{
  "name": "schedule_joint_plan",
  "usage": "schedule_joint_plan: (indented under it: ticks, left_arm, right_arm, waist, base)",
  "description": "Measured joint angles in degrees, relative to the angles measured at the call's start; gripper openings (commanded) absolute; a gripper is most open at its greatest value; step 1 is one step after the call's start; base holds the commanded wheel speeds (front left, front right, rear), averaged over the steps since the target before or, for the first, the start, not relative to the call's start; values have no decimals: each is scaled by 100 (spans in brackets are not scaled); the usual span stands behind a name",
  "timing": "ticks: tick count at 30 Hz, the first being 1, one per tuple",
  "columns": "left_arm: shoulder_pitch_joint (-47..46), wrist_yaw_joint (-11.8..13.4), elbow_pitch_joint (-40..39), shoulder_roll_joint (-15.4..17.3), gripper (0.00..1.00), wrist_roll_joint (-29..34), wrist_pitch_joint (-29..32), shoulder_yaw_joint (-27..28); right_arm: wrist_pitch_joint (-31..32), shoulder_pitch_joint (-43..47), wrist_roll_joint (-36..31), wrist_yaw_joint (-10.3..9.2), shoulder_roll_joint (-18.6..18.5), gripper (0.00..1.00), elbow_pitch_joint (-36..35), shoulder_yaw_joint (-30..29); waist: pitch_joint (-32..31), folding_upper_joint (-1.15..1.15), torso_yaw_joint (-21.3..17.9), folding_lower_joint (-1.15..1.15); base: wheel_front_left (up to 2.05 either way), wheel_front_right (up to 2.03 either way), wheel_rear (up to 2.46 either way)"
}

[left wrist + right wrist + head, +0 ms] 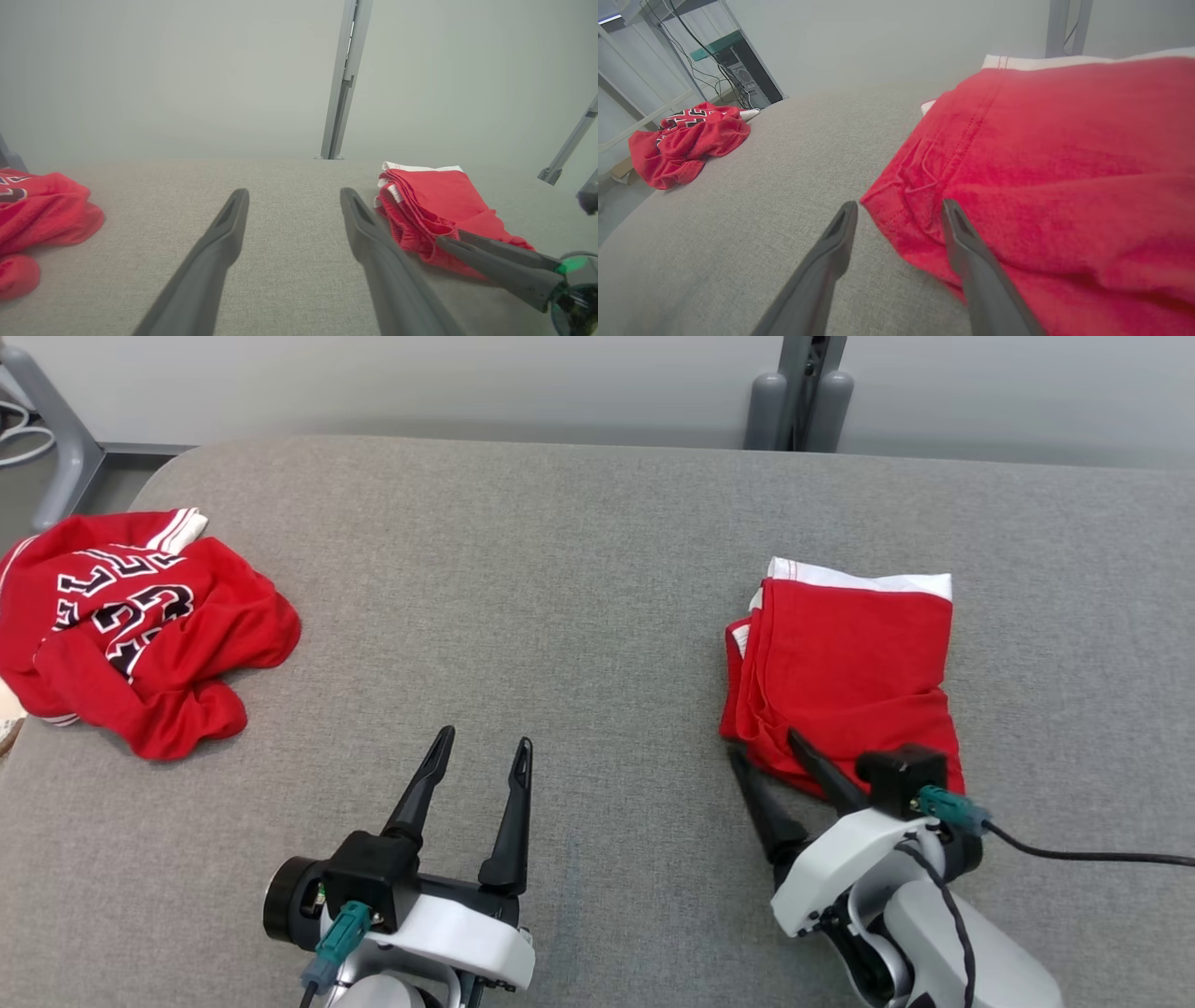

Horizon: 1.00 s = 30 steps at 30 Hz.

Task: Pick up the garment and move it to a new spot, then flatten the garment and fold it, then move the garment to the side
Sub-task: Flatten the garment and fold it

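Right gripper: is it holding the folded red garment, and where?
Nothing is held: right gripper open at a corner of the folded red garment, left gripper open.

Two red garments (845, 663) (140, 635); two claws (486, 738) (764, 747); one table (560, 569).

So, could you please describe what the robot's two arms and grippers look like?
The left gripper and right gripper each have two long, tapering dark fingers on a black block, mounted to a glossy white wrist shell. A teal connector plugs in at each wrist; from the right one a black cable trails away.
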Motion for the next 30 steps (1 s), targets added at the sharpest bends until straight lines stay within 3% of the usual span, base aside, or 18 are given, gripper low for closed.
schedule_joint_plan:
  ticks: [8,21,30]
  left_arm:
    - [28,40,18,49,100,-45,9,21]
    - [110,77,43,52,100,-383,-2,394]
    - [313,22,293,0,100,-411,-52,642]
  right_arm:
    - [-1,77,48,0,-77,100,-483,127]
    - [-7,569,-1145,0,-165,100,-1028,-1589]
    - [-8,1347,-1802,0,-135,100,-1686,-2299]
  waist:
    - [-116,0,-241,0]
    - [-314,0,-839,0]
    - [-565,0,-1066,0]
  base:
    - [0,0,0]
    - [0,0,0]
    - [0,0,0]
